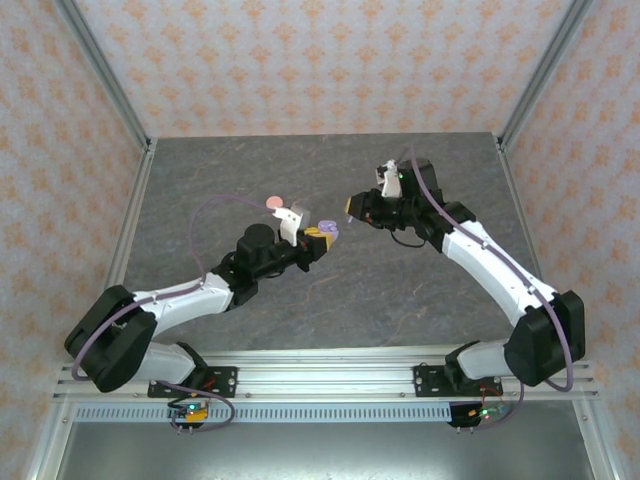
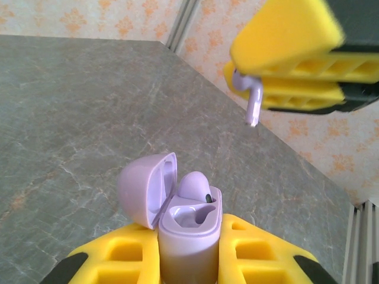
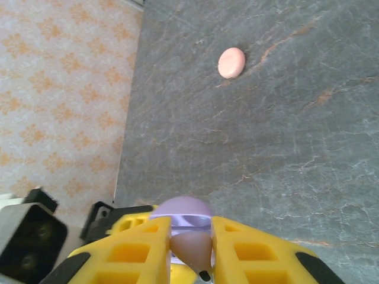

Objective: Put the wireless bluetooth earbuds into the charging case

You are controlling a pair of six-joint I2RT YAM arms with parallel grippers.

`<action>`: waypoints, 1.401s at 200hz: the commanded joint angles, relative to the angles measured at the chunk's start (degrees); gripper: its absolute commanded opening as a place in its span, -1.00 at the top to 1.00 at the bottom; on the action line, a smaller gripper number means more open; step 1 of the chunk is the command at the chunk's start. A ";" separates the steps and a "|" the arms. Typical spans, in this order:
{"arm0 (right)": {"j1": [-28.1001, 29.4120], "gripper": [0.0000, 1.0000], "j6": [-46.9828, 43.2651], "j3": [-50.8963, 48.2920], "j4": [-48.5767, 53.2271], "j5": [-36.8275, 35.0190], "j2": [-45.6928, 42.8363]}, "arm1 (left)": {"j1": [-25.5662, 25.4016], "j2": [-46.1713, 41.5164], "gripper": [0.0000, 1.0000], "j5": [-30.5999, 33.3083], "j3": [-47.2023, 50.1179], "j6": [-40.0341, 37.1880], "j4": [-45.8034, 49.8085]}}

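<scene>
Overhead: left gripper point(image 1: 321, 238) clamps the lilac case point(image 1: 328, 230). Right gripper point(image 1: 350, 207) sits just past it, apart. A pink case point(image 1: 273, 203) lies on the table point(image 1: 420, 290) beside the left gripper.

Left wrist: lilac case point(image 2: 188, 228) stands upright between the fingers point(image 2: 121, 260), lid open. A seated bud point(image 2: 194, 184) is inside. Up-right, the right gripper point(image 2: 238, 70) pinches a bud point(image 2: 253, 100), stem hanging clear of the case.

Right wrist: fingers point(image 3: 139, 251) are closed on the bud point(image 3: 192, 251), lilac case point(image 3: 183, 207) just beyond it, pink case point(image 3: 231, 63) well ahead.
</scene>
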State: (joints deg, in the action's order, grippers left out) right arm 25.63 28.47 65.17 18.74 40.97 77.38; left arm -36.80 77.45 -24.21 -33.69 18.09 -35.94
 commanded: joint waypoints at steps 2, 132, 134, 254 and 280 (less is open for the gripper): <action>1.63 0.54 -1.40 1.93 -1.65 0.27 -1.60 | -0.71 0.64 0.64 -2.40 -2.05 -0.42 -3.87; 5.64 0.54 -6.00 5.09 1.91 -4.42 -0.89 | -1.44 2.21 0.63 -5.41 -5.72 1.51 -3.03; 5.63 0.54 -6.04 5.07 1.95 -4.43 -0.91 | -1.44 2.21 0.63 -5.41 -5.76 1.51 -2.98; 5.78 0.54 -7.53 4.88 4.14 -3.73 -0.13 | -1.39 2.58 0.63 -4.86 -8.09 3.38 0.04; 5.84 0.54 -8.03 4.89 4.96 -3.53 0.04 | -1.44 2.27 0.62 -4.62 -8.18 3.50 0.30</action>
State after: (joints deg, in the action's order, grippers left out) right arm 31.11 22.15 68.27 22.28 37.32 77.19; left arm -37.89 79.72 -28.53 -39.72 21.15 -36.07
